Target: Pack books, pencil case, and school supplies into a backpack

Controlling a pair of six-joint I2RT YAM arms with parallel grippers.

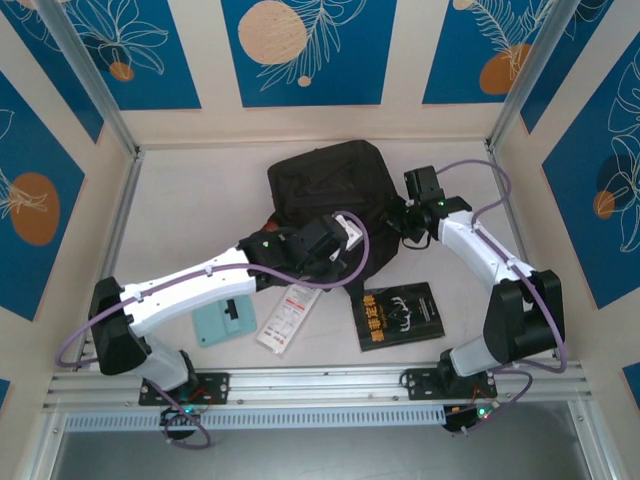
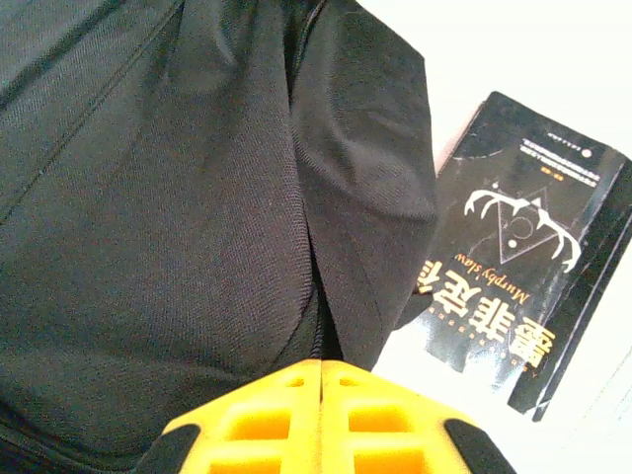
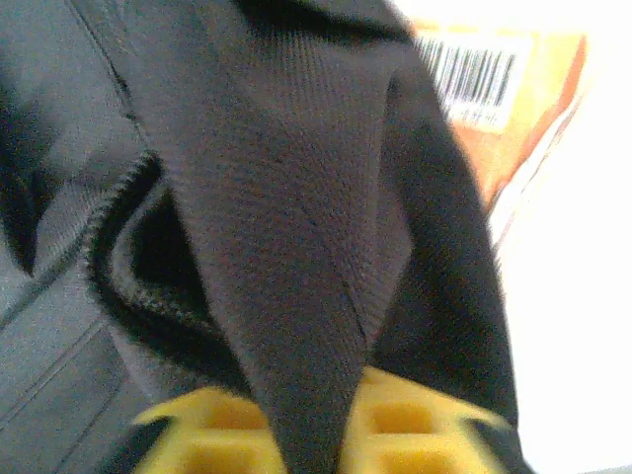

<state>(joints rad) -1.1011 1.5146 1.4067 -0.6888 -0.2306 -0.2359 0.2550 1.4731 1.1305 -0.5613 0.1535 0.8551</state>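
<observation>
The black backpack [image 1: 325, 185] lies at mid-table, with my left gripper over its near part and my right gripper at its right edge. My left gripper [image 1: 332, 243] [image 2: 323, 367] is shut, and a fold of backpack fabric [image 2: 197, 197] runs right into its tips. My right gripper [image 1: 398, 218] [image 3: 316, 400] is slightly open around a raised flap of the backpack [image 3: 296, 217]. The black book with white antlers [image 1: 400, 315] [image 2: 513, 286] lies flat to the front right. An orange book [image 3: 523, 109] with a barcode peeks from behind the flap. The white packet with red print [image 1: 288, 318] and the teal piece [image 1: 222, 322] rest near the front.
The packet and teal piece lie under the left arm's forearm [image 1: 190, 285]. A metal rail [image 1: 320, 385] marks the table's near edge. Frame posts and patterned walls close in the back and sides.
</observation>
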